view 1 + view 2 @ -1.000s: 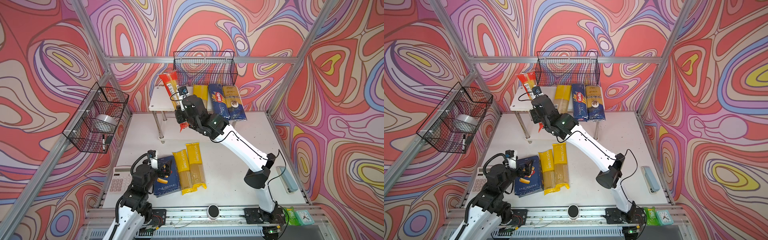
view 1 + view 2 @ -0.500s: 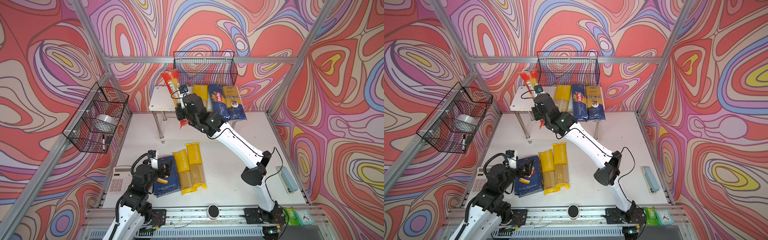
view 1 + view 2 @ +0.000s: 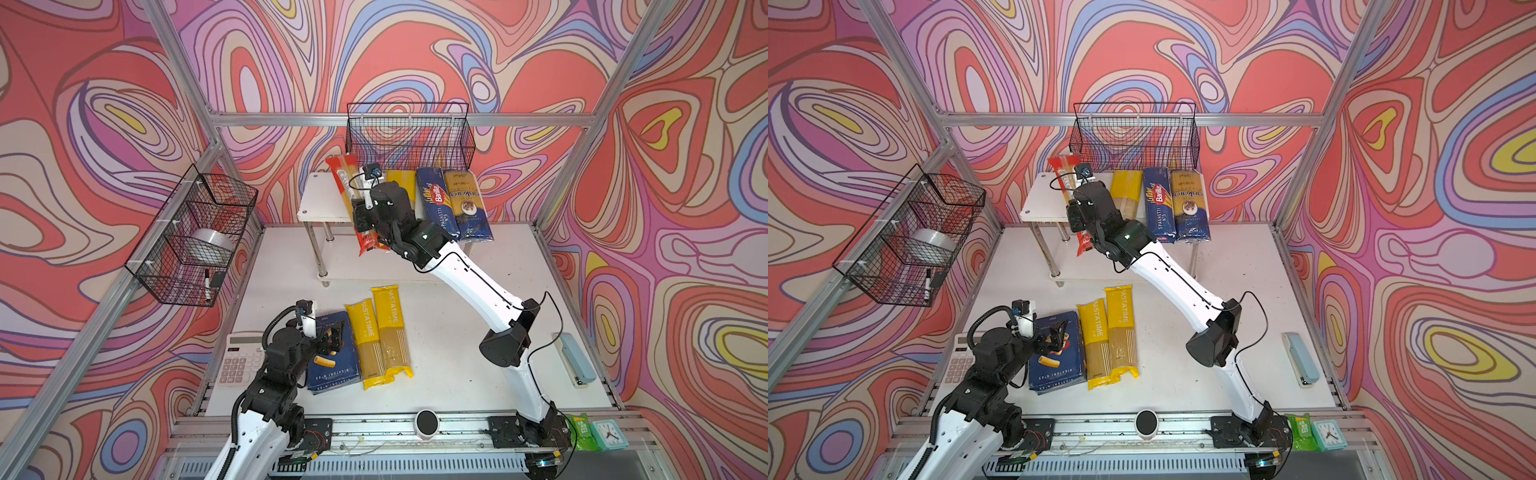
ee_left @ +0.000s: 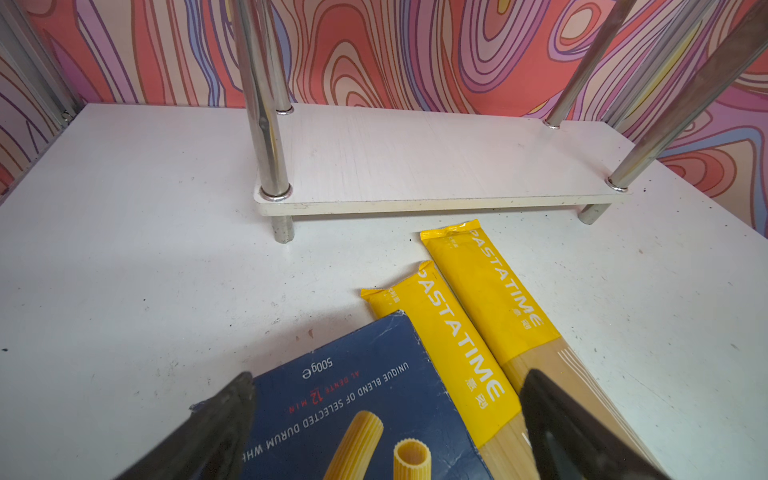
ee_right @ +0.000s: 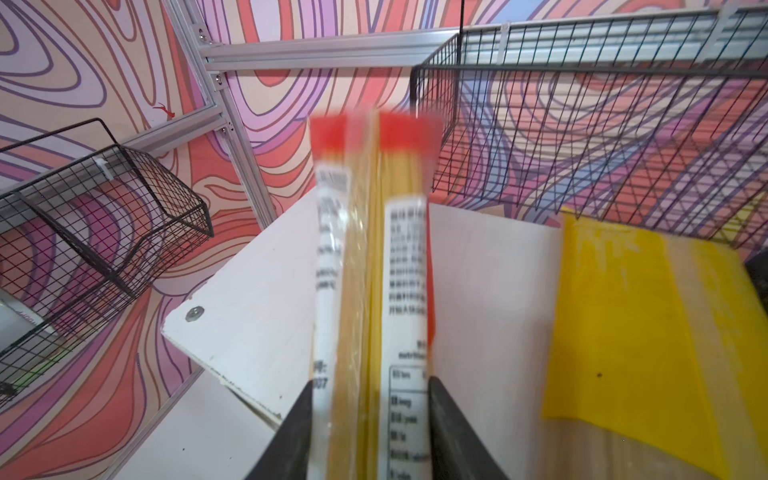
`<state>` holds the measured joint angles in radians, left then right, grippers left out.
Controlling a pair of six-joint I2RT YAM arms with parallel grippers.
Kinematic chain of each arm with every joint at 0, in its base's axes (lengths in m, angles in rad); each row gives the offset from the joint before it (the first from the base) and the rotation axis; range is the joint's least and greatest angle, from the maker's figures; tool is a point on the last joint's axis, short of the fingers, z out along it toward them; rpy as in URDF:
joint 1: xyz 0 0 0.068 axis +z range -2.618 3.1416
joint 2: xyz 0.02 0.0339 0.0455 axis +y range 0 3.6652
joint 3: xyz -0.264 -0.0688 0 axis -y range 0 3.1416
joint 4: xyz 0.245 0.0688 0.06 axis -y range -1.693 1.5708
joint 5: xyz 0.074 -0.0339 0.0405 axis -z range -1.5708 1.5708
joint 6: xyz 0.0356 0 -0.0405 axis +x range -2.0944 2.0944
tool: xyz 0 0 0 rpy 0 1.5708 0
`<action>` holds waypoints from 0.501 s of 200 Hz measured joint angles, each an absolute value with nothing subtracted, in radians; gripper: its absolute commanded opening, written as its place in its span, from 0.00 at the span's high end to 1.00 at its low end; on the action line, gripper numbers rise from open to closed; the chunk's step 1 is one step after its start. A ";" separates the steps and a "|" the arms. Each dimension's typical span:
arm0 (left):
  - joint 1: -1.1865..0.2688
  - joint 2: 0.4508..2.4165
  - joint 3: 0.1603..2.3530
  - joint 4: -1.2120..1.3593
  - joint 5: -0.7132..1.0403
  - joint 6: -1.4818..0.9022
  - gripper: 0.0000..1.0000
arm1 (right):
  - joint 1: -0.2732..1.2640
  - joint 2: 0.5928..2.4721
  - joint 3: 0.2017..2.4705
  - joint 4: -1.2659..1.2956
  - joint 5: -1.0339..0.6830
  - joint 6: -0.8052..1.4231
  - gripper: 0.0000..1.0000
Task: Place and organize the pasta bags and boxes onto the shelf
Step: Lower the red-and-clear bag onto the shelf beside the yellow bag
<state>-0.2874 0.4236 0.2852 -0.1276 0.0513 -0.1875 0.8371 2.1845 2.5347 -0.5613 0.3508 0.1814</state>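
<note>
Left wrist view: the left end effector (image 4: 388,376) hangs with its jaws wide apart and empty above the wide dark blue cardboard rigatoni box (image 4: 332,399). That box lies flat toward the near left corner of the white tabletop (image 3: 457,374). Just beside it, on the side toward the middle, two long yellow plastic PASTATIME spaghetti bags (image 4: 453,345) lie side by side and touching. These three packs are not yet shelved.

Farther back, at the far edge of the tabletop, stands the small two-tier shelf with white boards and chrome tube legs (image 3: 320,203). Its lower board is bare. On the upper board, from the middle to the right end, lie a third yellow spaghetti bag (image 3: 1125,187), the long narrow dark blue Barilla spaghetti box (image 3: 436,203) and the gold-and-navy spaghetti bag (image 3: 467,203), all parallel and close together.

Over the left half of that board, the long red bag with white labels (image 5: 370,249) sits between the jaws of the right end effector (image 5: 370,384). The jaws flank both of its sides, but the bag is blurred and I cannot tell whether they clamp it or have let go. In both top views it lies aslant, near end past the board's front edge.

By my count three packs are placed, a fourth is arriving, and three remain.
</note>
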 measured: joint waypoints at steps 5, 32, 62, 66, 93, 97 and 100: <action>-0.287 0.425 0.285 -0.127 0.051 -0.187 0.00 | 0.834 2.185 2.536 -0.554 0.351 0.182 0.52; -0.287 0.428 0.285 -0.127 0.052 -0.187 0.00 | 0.824 2.185 2.543 -0.514 0.351 0.193 0.51; -0.287 0.427 0.285 -0.127 0.052 -0.187 0.00 | 0.820 2.185 2.548 -0.509 0.346 0.202 0.49; -0.287 0.427 0.285 -0.127 0.052 -0.187 0.00 | 0.820 2.185 2.549 -0.509 0.344 0.202 0.49; -0.287 0.427 0.285 -0.127 0.052 -0.187 0.00 | 0.820 2.181 2.555 -0.518 0.308 0.203 0.51; -0.287 0.427 0.285 -0.128 0.052 -0.187 0.00 | 0.820 2.179 2.554 -0.524 0.298 0.203 0.52; -0.287 0.427 0.285 -0.127 0.052 -0.187 0.00 | 0.820 2.177 2.552 -0.527 0.292 0.202 0.52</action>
<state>-0.2874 0.4271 0.2852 -0.1272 0.0517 -0.1875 0.8204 2.1765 2.5523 -0.5274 0.2916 0.2024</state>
